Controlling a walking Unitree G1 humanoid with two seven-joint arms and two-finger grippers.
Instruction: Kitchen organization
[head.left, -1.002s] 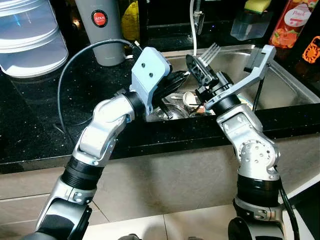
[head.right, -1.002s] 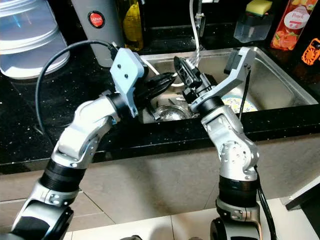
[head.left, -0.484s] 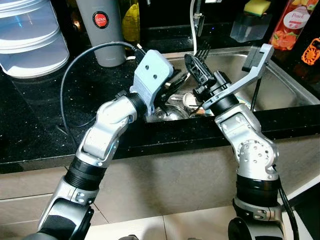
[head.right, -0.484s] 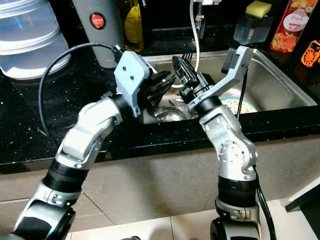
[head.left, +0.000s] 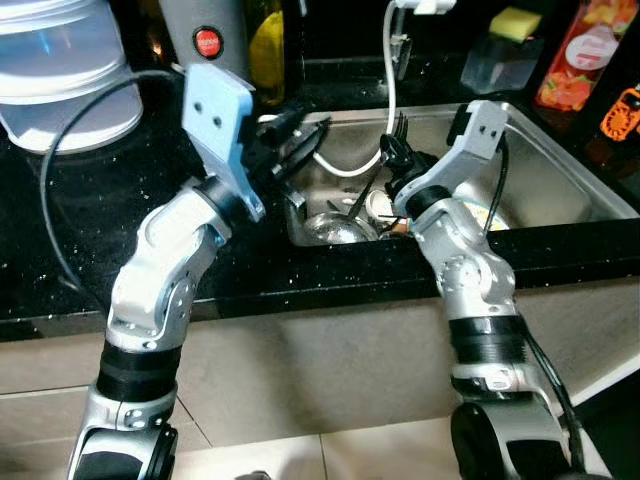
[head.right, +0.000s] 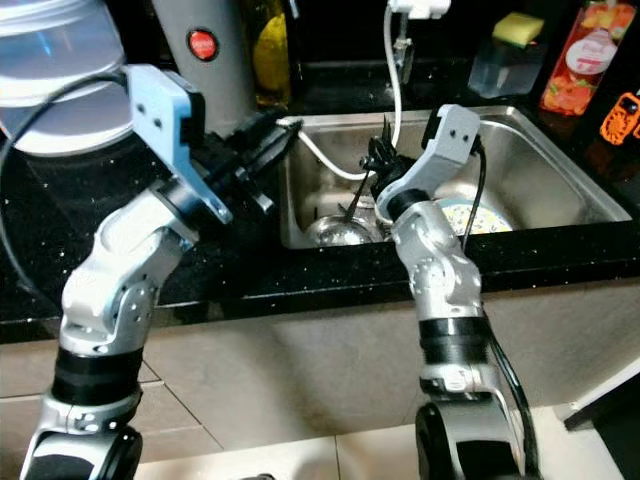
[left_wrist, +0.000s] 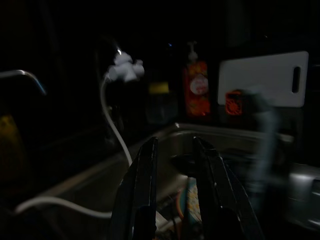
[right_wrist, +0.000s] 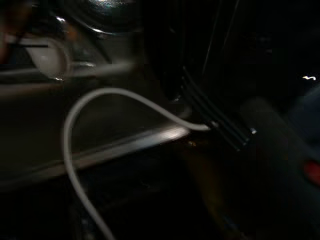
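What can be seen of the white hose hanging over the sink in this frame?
The white hose is thin and flexible, plastic or rubber by its look. It hangs from a white fitting above the back of the steel sink, drops almost straight, then curves toward the robot's left in a low sag above the basin and rises to the sink's rim near the left gripper. The right gripper sits close beside its lower curve; contact cannot be told. Its far end is hidden behind the left gripper.

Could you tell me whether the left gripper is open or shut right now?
Open: the left gripper shows a clear gap between its fingers, with nothing held.
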